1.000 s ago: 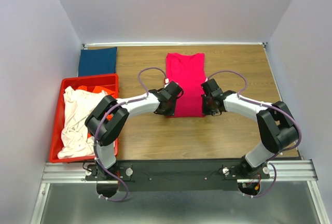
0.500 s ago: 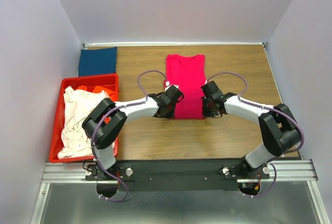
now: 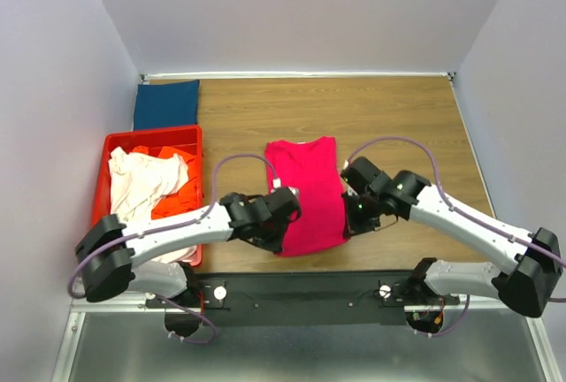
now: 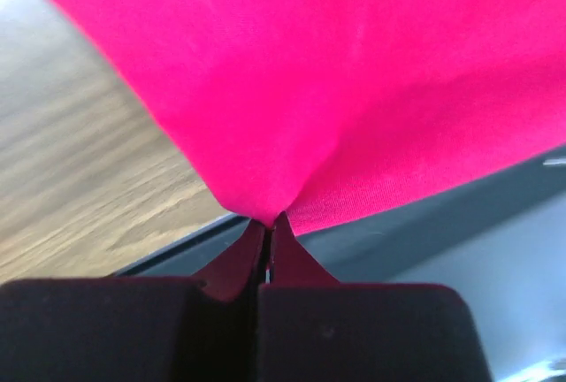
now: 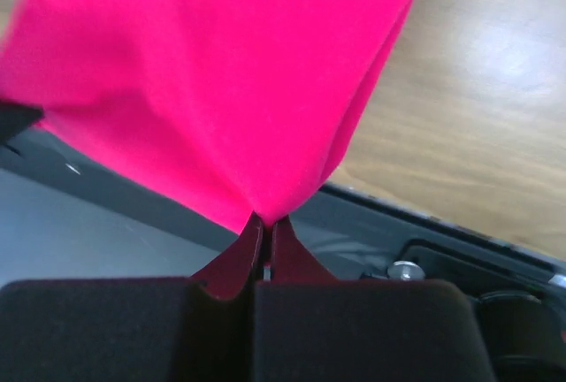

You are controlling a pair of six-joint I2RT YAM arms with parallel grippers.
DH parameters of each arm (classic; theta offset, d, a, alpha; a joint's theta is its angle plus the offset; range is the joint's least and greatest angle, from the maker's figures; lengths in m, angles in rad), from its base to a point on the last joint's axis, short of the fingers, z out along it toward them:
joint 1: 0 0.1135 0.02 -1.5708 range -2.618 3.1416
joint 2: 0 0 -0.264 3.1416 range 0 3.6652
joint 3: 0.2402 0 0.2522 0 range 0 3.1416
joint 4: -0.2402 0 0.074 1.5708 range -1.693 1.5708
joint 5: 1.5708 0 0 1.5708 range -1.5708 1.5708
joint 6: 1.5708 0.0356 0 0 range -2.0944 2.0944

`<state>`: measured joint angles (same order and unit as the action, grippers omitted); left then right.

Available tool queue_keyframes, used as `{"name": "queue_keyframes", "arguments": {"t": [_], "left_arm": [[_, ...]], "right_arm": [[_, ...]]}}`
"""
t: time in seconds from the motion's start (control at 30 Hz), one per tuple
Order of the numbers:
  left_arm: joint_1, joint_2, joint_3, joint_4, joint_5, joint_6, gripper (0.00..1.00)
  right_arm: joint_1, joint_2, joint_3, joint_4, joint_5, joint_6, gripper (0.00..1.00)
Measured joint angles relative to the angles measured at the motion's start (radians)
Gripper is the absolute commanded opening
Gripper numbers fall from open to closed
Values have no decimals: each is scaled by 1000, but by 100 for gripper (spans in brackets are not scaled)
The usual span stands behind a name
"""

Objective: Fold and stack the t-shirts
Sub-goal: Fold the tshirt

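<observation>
The magenta-pink t-shirt (image 3: 307, 192) is a long narrow folded strip, lifted at its near end toward the table's front edge. My left gripper (image 3: 281, 233) is shut on its near left corner; the cloth (image 4: 336, 81) fans up from the pinched tips. My right gripper (image 3: 351, 221) is shut on its near right corner; the cloth (image 5: 221, 72) hangs from the closed tips. A folded dark blue t-shirt (image 3: 166, 103) lies at the far left corner. Cream-white (image 3: 133, 189) and orange (image 3: 181, 201) shirts lie in the red crate.
The red plastic crate (image 3: 108, 148) stands at the left side of the wooden table (image 3: 398, 117). The black rail with the arm bases (image 3: 301, 294) runs along the near edge, right below the held cloth. Grey walls close in the sides and back.
Both grippers have pulled the pink shirt's near end back toward the front edge. The shirt's far end has slid nearer, away from the back of the table.
</observation>
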<state>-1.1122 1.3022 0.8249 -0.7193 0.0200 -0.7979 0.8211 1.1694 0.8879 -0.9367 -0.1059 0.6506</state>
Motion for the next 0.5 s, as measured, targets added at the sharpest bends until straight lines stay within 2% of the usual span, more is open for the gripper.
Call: {"name": "queue_keyframes", "arguments": {"t": [0.07,0.2,0.33,0.5], "left_arm": [[37,-35,59,-32,-1,9,0],[187,-42,183,-46,-18,79,0],[304,-21,245,-48,-40,156,0],[395,35,312,-11,-41,240,0]], "right_arm": [[0,34,116,-67,32,-5,1],[-14,152,352,-112,132,-60,1],[-50,275,504,-139,209,-130,1],[-143,367,622,-141,245,-217,1]]}}
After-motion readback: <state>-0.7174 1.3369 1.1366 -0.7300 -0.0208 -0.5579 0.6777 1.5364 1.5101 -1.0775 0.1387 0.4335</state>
